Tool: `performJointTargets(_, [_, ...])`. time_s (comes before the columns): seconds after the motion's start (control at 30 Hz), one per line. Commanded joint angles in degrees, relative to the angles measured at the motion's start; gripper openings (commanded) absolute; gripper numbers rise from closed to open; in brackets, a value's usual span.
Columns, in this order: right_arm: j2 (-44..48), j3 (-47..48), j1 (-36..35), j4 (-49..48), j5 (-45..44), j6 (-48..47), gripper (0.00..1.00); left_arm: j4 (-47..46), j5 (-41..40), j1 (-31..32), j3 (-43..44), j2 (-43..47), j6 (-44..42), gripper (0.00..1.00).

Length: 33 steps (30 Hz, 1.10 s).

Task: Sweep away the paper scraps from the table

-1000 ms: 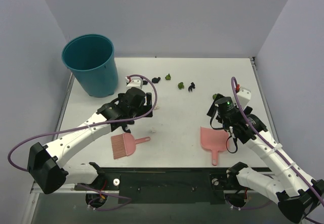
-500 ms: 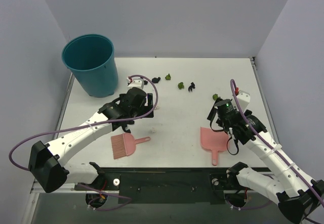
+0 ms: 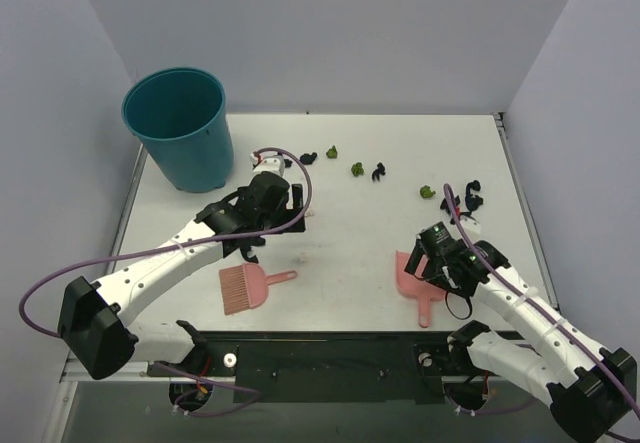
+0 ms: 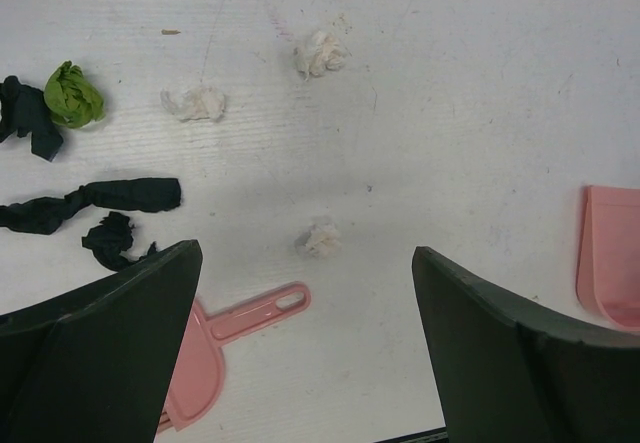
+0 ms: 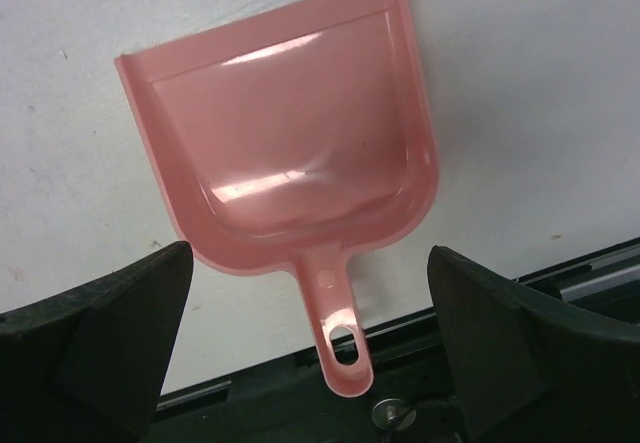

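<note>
Paper scraps lie across the far half of the table (image 3: 350, 223): black (image 3: 309, 156) and olive-green (image 3: 356, 169) wads, with more at the right (image 3: 470, 199). The left wrist view shows whitish wads (image 4: 320, 237), a green one (image 4: 72, 95) and black ones (image 4: 100, 195). My left gripper (image 3: 265, 208) hangs open and empty above the pink brush (image 3: 245, 288), whose handle (image 4: 255, 310) shows between its jaws (image 4: 305, 363). My right gripper (image 3: 432, 263) is open over the pink dustpan (image 3: 408, 275), and the dustpan's handle (image 5: 335, 333) lies between its jaws (image 5: 315, 358), untouched.
A teal bucket (image 3: 180, 123) stands at the far left corner. Pale grey-lilac walls enclose the table. The dustpan handle reaches the table's near metal edge (image 5: 480, 293), by the arm bases.
My right arm has pulled back toward the near edge and come over the dustpan, uncovering the black scraps at the right. My left arm has barely moved.
</note>
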State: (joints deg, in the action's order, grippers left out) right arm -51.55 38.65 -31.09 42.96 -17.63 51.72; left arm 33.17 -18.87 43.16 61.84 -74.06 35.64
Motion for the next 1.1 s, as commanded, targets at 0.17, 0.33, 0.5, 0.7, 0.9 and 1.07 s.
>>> performJointTargets(0.17, [0.1,-5.7,0.0,0.6,6.5,3.7,0.96,-3.3,2.3,-3.2,-3.4,1.7,3.3,0.98])
performJointTargets(0.33, [0.3,-8.7,-2.3,-2.0,7.3,5.8,0.94,-3.3,3.7,-4.7,-4.5,1.9,3.7,0.98])
performJointTargets(0.5, [-0.1,-10.3,-6.7,-3.1,5.0,8.7,0.91,-3.2,4.1,-5.8,-4.7,2.2,3.7,0.98])
performJointTargets(0.7, [-2.9,-11.8,-11.8,-5.8,4.2,11.9,0.8,-2.9,4.5,-6.7,-4.7,2.3,3.6,0.98])
performJointTargets(0.9, [-4.3,-10.4,-13.9,-5.9,1.9,10.0,0.53,-2.8,4.7,-7.6,-5.4,3.2,3.6,0.98])
performJointTargets(1.07, [-8.6,-6.1,-14.9,-5.8,0.1,5.1,0.25,-2.6,4.7,-8.7,-6.4,3.9,3.7,0.98])
